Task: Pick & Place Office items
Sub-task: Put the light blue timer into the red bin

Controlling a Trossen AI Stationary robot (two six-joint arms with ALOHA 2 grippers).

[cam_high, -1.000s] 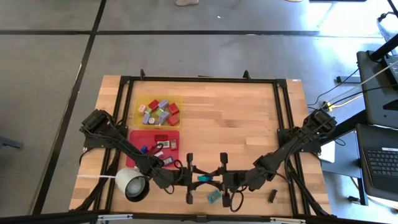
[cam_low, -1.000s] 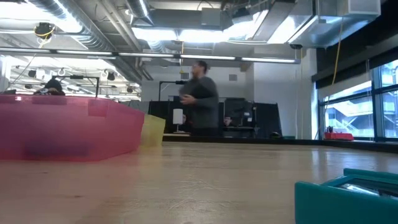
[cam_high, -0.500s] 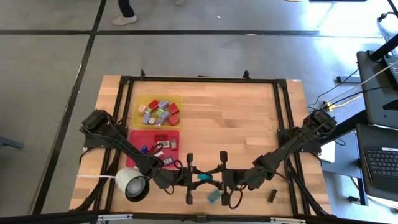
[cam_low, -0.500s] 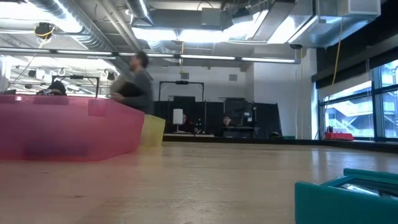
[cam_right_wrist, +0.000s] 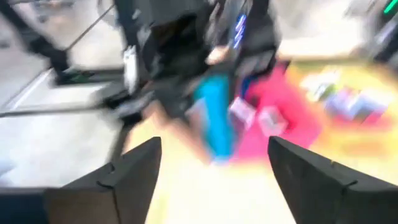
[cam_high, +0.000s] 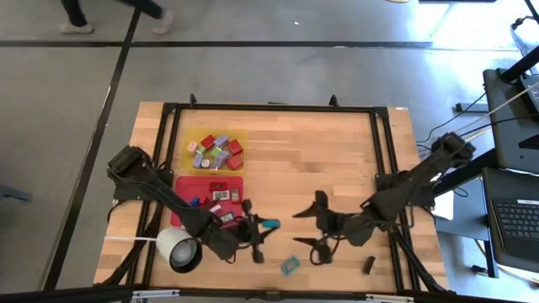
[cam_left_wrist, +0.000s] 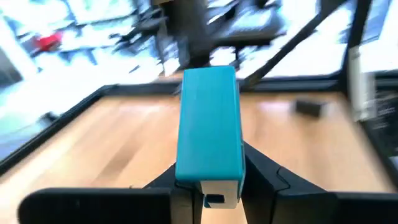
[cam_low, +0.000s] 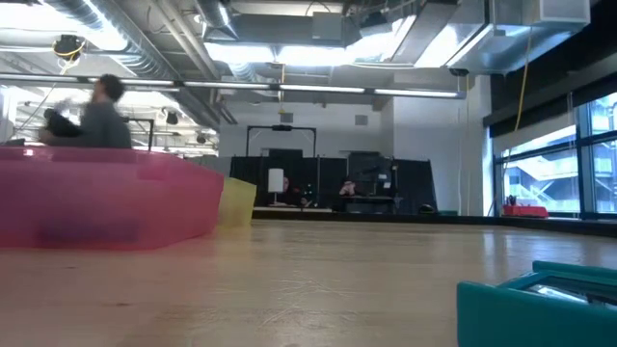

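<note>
My left gripper (cam_high: 255, 229) is shut on a teal block (cam_left_wrist: 208, 124) just right of the red tray (cam_high: 187, 187), near the table's front. My right gripper (cam_high: 317, 225) stands open a short way to the right of that block, with nothing between its fingers. In the right wrist view the teal block (cam_right_wrist: 214, 121) shows blurred beyond the open fingers (cam_right_wrist: 127, 174). A second teal piece (cam_high: 290, 266) lies flat on the wood near the front edge. A black piece (cam_high: 369, 264) lies further right. Several small coloured items lie in the red tray and in the yellow tray (cam_high: 239, 135). My left gripper pinches the teal block's near end (cam_left_wrist: 210, 186) between its two fingers. The fingers come about level from the table's left and lie along the block. The block sticks out forward past the fingertips, toward the right gripper, with wood showing under it.
A white round cup-like thing (cam_high: 178, 249) with a cord sits by the left arm near the front edge. The low view shows the red tray's wall (cam_low: 106, 202), the yellow tray (cam_low: 238, 202) and a teal piece (cam_low: 540, 304) up close. A person walks past in the room behind.
My right gripper has opened, let go of the teal block and drawn back toward the table's right edge. My left gripper keeps the block and has carried it a little toward the table's far edge, turning as it went. The person has walked leftward.
</note>
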